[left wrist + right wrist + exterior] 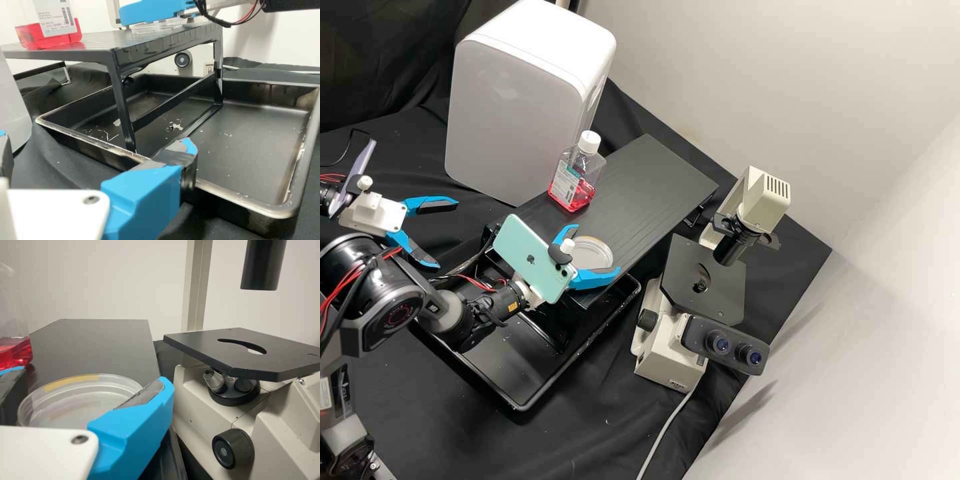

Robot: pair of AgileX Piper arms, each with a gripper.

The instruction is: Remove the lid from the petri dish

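One petri dish (pixel 595 247) lies flat on the black platform (pixel 653 187), at the platform's end over the tray, with its clear lid (pixel 80 402) on and a yellowish streak along the far rim. The right gripper (pixel 592 252) straddles the dish at platform height. The dish fills the space inside it from side to side, but I cannot tell whether it pinches the rim or stands just free of it. One mint-green phone (pixel 535 259) is mounted on that arm's wrist, just off the platform's end.

One bottle (pixel 575 175) of red liquid with a white cap also stands upright on the platform. It is at the edge nearest the white cabinet (pixel 520 93) and well apart from the dish. The platform is a single raised shelf, and only its legs at the dish's end stand inside one shallow black tray (pixel 260 200) that is flecked with pale specks.

One white cabinet sits just beside the platform, on the bottle's side. One microscope (pixel 693 313) stands just beside the opposite long edge, with its round-holed stage near platform height and two eyepieces facing away from the platform.

The left gripper (pixel 443 232) hangs well apart from the platform, beyond the tray's far side from the microscope. Its two blue fingers (pixel 430 203) are spread wide with nothing between them. That makes two arms and two grippers.
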